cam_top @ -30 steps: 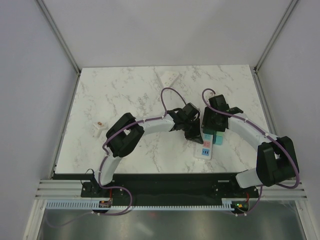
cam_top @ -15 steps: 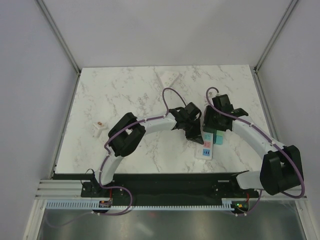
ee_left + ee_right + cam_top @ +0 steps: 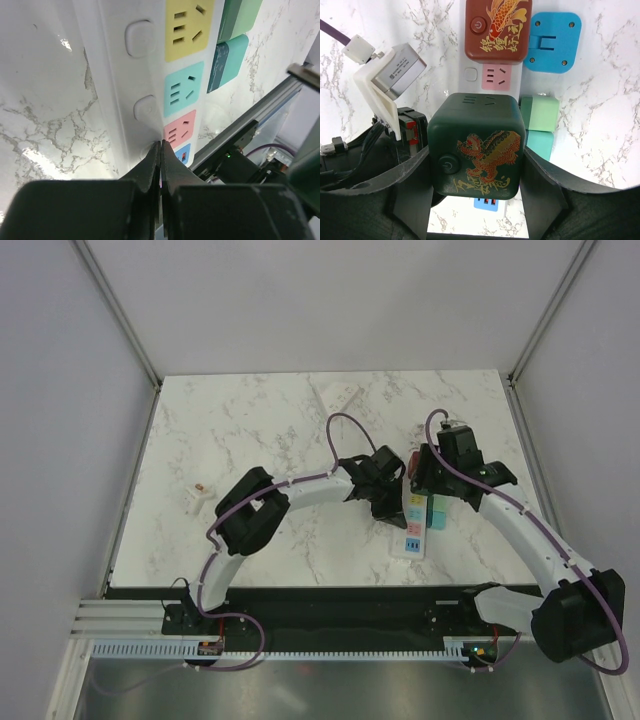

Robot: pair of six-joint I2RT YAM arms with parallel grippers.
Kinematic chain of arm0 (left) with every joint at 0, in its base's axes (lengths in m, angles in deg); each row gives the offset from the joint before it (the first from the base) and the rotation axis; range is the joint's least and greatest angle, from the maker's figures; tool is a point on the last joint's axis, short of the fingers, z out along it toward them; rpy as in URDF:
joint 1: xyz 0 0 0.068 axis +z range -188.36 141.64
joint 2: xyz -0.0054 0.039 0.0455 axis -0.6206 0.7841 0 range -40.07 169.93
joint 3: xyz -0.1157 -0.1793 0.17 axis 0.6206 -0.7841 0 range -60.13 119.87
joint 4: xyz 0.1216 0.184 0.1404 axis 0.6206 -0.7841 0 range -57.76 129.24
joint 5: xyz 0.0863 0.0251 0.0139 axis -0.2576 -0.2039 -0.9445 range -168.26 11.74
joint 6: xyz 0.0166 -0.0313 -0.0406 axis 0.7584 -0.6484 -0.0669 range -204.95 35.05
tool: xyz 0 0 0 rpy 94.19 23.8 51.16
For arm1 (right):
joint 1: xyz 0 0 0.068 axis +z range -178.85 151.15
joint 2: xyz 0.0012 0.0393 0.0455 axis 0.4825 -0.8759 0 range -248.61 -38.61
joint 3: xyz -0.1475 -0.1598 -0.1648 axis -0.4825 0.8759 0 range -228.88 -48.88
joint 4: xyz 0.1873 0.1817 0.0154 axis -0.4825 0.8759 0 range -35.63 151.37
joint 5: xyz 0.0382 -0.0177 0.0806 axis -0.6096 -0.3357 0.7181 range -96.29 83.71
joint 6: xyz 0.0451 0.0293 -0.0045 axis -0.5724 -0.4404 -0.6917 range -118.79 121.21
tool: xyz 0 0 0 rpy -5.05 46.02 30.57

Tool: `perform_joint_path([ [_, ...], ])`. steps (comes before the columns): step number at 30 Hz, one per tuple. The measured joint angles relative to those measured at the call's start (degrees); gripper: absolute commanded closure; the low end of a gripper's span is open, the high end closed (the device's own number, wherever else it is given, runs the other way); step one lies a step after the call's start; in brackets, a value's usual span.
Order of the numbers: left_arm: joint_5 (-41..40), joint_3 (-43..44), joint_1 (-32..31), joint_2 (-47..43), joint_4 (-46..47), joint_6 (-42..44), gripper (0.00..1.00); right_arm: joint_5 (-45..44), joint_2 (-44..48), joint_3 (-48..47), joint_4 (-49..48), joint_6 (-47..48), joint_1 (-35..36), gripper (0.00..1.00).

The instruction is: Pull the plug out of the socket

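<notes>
- Left gripper (image 3: 160, 150): jaws pinched together with nothing between them. The tips press down on the near stretch of the long white plastic power strip (image 3: 145, 65), right by its pink socket. You're using it as a hold-down.
- The strip lies flat on the white marble table (image 3: 250, 430), between the two arms, with its long axis running away from the bases.
- Right gripper (image 3: 476, 170): clamped on the dark green cube plug (image 3: 477, 145), which has a gold-and-red dragon print on top. One finger (image 3: 407, 185) sits on each side face. The plug is over the middle of the strip, just past the left tips.
- Its prongs are clear of the socket.
- Handling, my read: a rigid, light plastic cube with smooth faces, so there's some slip risk. The resistance was socket friction, not weight.
- The flat opposite sides are the right hold.
- The strip looks light but won't now lift with the plug if you ease off the left tips.
- Just beside the strip on the right: mint and teal blocks (image 3: 540, 125).
- Far end: a red-brown cube plug with a koi print (image 3: 497, 30) sits on the strip, with a flat blue adapter (image 3: 555, 42) beside it. Leave both.
</notes>
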Motion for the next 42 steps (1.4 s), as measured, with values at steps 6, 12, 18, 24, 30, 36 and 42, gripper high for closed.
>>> perform_joint_path([
  [6,-2.7,-0.9,-0.1,-4.4,-2.1,2.6,0.98,4.6,1.0,-0.3,0.3,0.8,-3.6,1.0],
  [12,-6.8,-7.1,1.4,-18.8,-2.4,4.2,0.98,14.9,0.2,-0.4,-0.8,2.8,-6.8,1.0],
  [18,-11.5,-17.9,5.9,-36.3,-1.9,5.5,0.98,31.3,-5.0,-0.4,-6.6,5.4,-6.6,1.0],
  [24,-14.0,-24.3,14.1,-47.7,-3.8,6.3,0.98,37.9,-10.4,-0.9,-14.5,5.1,1.6,1.0],
  [30,-16.6,-24.5,15.3,-56.4,-6.4,7.9,0.98,40.7,-23.0,-6.4,-22.1,4.7,15.0,1.0],
  [36,-18.1,-25.0,15.3,-62.5,-7.5,8.0,0.98,42.8,-34.7,-11.6,-27.7,3.1,20.8,1.0],
  [42,-19.1,-26.0,15.3,-63.8,-8.5,8.0,0.98,43.1,-44.8,-19.9,-30.4,0.7,25.5,1.0],
])
